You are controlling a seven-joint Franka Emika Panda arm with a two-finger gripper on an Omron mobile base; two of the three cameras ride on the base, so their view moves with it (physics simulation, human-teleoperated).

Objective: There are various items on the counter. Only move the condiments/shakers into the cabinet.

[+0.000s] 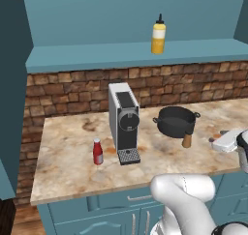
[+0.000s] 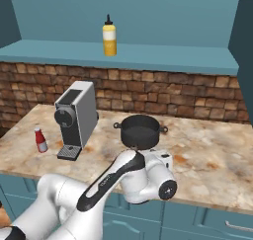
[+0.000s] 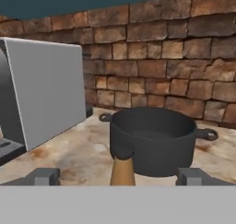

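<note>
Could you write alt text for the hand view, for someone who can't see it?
A brown shaker stands close ahead between the open pincer's two tips, in front of a black two-handled pot on the marbled counter. A grey coffee machine stands to the left, with a brick wall behind.

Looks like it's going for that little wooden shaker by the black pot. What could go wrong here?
The shaker stands right in front of the pot, so the open gripper, its fingers spread wide on either side, might bump the pot as it pushes in. The shaker is small and narrow, so a slightly off-centre grip could tip it over. Later, lifting it to the cabinet shelf, it might knock the yellow bottle already standing there.
</note>
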